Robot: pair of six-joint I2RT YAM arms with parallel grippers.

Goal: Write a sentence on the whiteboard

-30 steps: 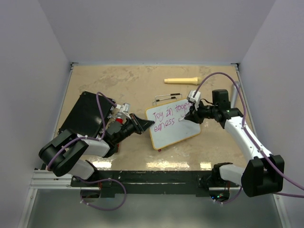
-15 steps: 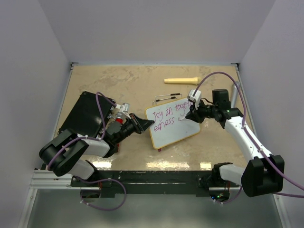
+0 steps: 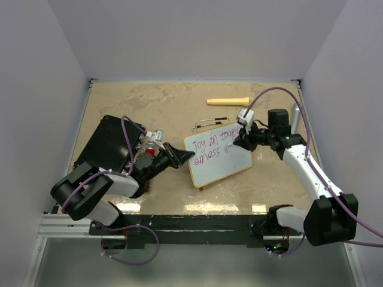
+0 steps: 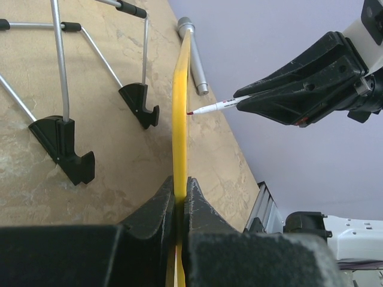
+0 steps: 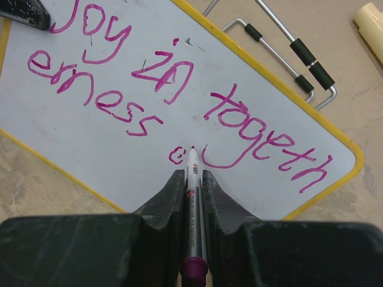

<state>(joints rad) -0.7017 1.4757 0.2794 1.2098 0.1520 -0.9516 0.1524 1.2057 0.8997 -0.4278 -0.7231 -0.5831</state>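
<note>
The whiteboard [image 3: 218,164] [image 5: 90,137] is held up above the table, and its yellow rim shows edge-on in the left wrist view [image 4: 179,119]. My left gripper [image 3: 182,156] [image 4: 180,191] is shut on the board's left rim. The sentence [image 3: 214,144] [image 5: 179,95] is in pink marker: "Joy in togeth" over "erness", with a small loop [image 5: 175,156] after it. My right gripper [image 3: 239,141] [image 5: 192,176] is shut on a pink-capped marker [image 5: 192,179] [image 4: 215,106]. The marker's tip sits at the board's face just right of the loop; I cannot tell if it touches.
A black flat case [image 3: 111,143] lies under the left arm. A folded wire stand with black feet [image 3: 210,124] [image 4: 60,89] [image 5: 281,42] lies behind the board. A cream wooden stick [image 3: 228,101] rests near the far edge, and a silver cylinder [image 3: 294,119] [image 4: 192,54] lies at the right.
My right gripper has shifted the marker a little up the board, towards the far edge. The left gripper and the board have stayed put.
</note>
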